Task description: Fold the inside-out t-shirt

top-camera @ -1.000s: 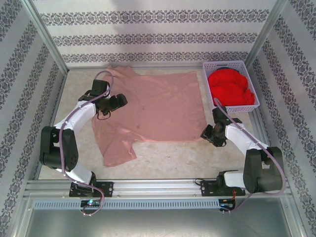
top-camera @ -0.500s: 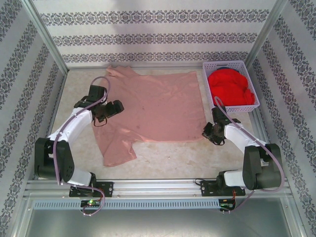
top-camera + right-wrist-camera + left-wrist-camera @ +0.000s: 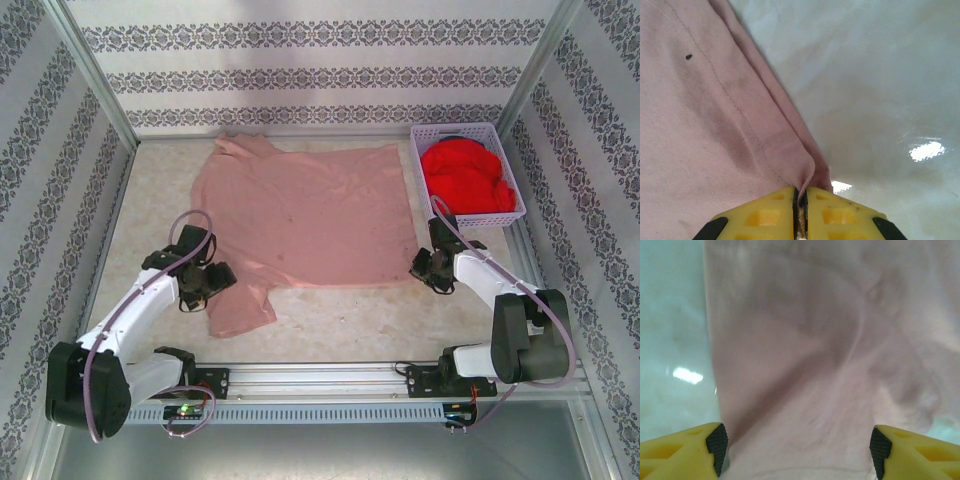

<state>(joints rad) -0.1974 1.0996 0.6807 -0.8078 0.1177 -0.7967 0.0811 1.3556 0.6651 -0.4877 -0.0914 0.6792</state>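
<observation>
The shirt (image 3: 310, 215) lies spread on the desk (image 3: 340, 320), reaching from the left claw (image 3: 205, 287) across to the right claw (image 3: 425, 268). Beyond the right claw, just beside the shirt's far corner, stands a basket (image 3: 468, 222) holding a red garment (image 3: 465, 175).

The left wrist view shows the left claw (image 3: 797, 447) spread wide, with pink cloth running between and ahead of its tips and bare desk off to its left.

The right wrist view shows what the overhead view cannot. The right claw (image 3: 801, 200) is pressed together, pinching the shirt's stitched edge, with glossy desk to its right.
</observation>
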